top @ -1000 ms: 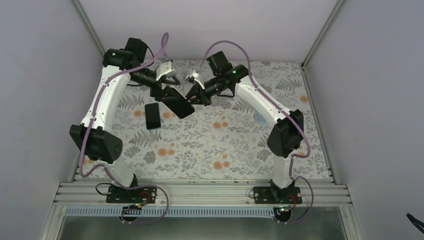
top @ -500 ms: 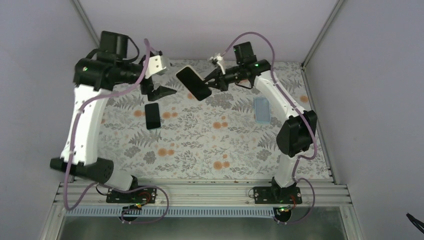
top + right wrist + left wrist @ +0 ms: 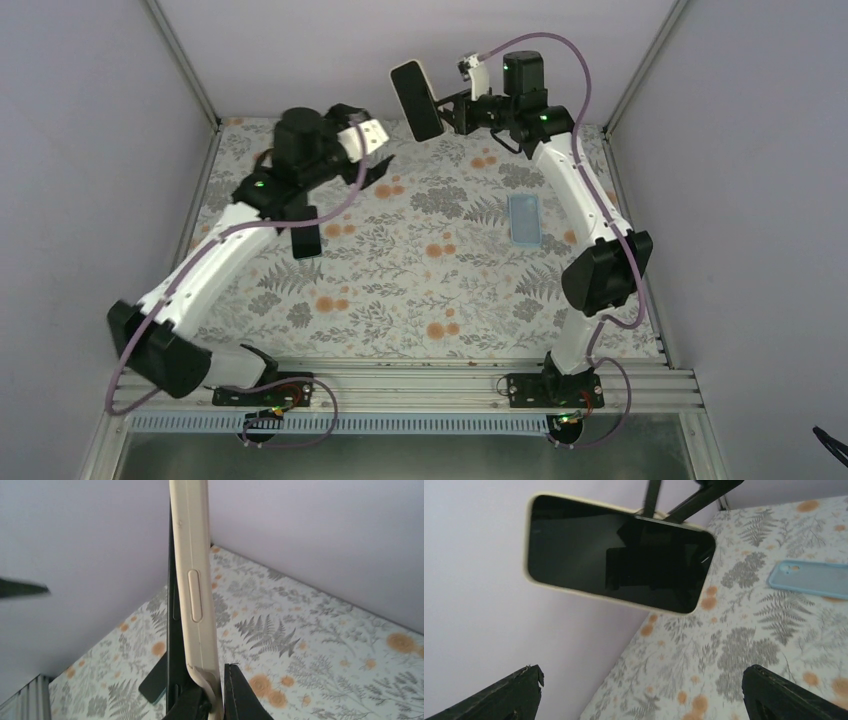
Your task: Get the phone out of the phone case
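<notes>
The phone (image 3: 415,100), dark-screened, sits in a cream phone case (image 3: 192,580) and is held upright in the air near the back wall. My right gripper (image 3: 455,108) is shut on the case's long side, which is peeled away from the phone's black edge (image 3: 173,620). In the right wrist view the right gripper (image 3: 217,702) pinches that cream flap. My left gripper (image 3: 384,175) stands wide open and empty, to the left of the phone. In the left wrist view the left gripper (image 3: 644,695) faces the phone's screen (image 3: 619,555) from a distance.
A second black phone (image 3: 306,241) lies flat on the floral mat under the left arm. A light blue case (image 3: 524,219) lies on the right side of the mat, also visible as the blue case (image 3: 809,579). Grey walls close the back and sides.
My left gripper opened, let go of the phone and rose a little toward the rear wall. My right gripper carried the cased phone up and back toward the rear wall.
</notes>
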`<control>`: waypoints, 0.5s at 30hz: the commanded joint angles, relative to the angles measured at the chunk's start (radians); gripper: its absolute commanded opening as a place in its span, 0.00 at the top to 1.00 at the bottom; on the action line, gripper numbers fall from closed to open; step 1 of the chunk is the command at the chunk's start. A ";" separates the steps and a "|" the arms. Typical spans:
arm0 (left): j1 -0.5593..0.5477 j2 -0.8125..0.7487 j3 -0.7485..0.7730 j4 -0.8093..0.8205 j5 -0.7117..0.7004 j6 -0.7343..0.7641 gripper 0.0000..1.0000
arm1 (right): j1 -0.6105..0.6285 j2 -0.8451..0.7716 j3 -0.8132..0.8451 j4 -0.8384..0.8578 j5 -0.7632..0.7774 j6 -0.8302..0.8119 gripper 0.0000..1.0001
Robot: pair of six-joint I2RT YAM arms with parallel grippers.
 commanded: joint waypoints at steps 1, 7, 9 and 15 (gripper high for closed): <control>-0.127 0.091 0.014 0.315 -0.205 -0.074 0.02 | 0.012 -0.047 0.052 0.090 0.107 0.101 0.97; -0.178 0.209 0.099 0.349 -0.189 -0.175 0.03 | 0.014 -0.074 0.022 0.101 0.159 0.096 0.97; -0.180 0.232 0.118 0.364 -0.180 -0.200 0.03 | 0.014 -0.082 0.008 0.107 0.167 0.093 0.97; -0.197 0.324 0.200 0.335 -0.190 -0.211 0.04 | 0.014 -0.091 -0.007 0.114 0.175 0.099 0.97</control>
